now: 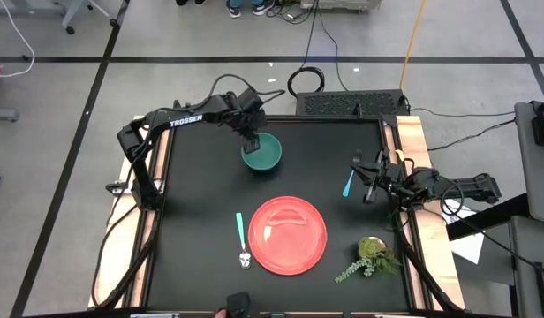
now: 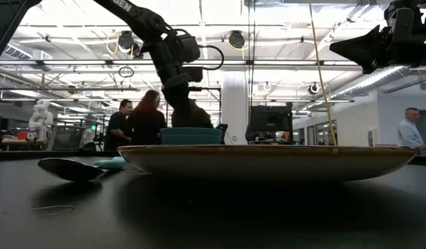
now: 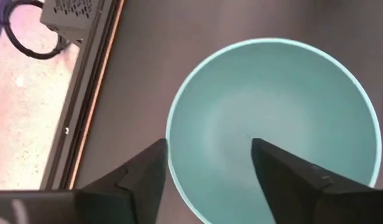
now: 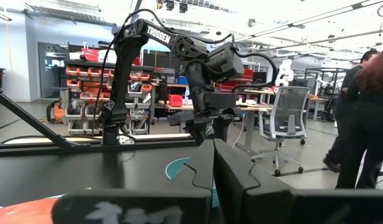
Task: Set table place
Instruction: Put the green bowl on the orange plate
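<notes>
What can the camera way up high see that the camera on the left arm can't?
Only the high view shows the red plate, the spoon beside it, a teal utensil, the little plant and the right gripper near the table's right edge. Only the left wrist view shows close up how the left gripper stands open astride the green bowl's rim, one finger inside, one outside. Both show that bowl and the black table.

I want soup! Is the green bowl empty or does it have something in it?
Empty. The left wrist view looks down into the green bowl and shows only its smooth bare inside, with the left gripper straddling its rim.
</notes>
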Available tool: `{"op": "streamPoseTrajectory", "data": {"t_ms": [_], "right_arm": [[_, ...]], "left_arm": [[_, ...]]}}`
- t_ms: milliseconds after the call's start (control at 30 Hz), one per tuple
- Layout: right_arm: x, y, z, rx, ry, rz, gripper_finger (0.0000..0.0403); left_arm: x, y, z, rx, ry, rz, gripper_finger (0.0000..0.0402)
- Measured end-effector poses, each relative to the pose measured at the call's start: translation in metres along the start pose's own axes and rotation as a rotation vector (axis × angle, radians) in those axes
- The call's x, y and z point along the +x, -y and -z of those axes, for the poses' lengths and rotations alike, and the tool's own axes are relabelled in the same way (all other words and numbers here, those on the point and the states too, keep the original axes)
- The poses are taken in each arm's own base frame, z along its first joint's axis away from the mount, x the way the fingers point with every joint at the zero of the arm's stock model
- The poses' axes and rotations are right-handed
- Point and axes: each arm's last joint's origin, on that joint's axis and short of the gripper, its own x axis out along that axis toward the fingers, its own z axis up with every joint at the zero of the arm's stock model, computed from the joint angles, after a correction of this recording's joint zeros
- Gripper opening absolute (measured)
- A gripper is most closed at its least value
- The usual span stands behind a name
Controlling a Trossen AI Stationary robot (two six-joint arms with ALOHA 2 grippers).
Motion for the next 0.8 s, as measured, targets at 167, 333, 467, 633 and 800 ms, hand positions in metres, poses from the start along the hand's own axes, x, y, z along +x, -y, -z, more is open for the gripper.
{"op": "streamPoseTrajectory", "data": {"t_ms": [167, 333, 467, 633, 800], "right_arm": [[0.000, 0.000, 0.000, 0.000, 0.000, 0.000, 0.0000], [0.000, 0.000, 0.000, 0.000, 0.000, 0.000, 0.0000], [0.000, 0.000, 0.000, 0.001, 0.000, 0.000, 0.0000], [0.000, 0.000, 0.000, -0.002, 0.000, 0.000, 0.0000], [0.000, 0.000, 0.000, -0.001, 0.000, 0.000, 0.0000]], "left_arm": [[0.006, -0.002, 0.000, 0.001, -0.007, -0.013, 0.0269], [0.027, -0.007, 0.007, -0.002, -0.101, -0.055, 0.0271], [0.034, -0.008, 0.009, -0.002, -0.134, -0.084, 0.0271], [0.030, -0.010, 0.003, 0.008, -0.120, -0.091, 0.0271], [0.030, -0.011, 0.006, 0.008, -0.135, -0.084, 0.0271]]}}
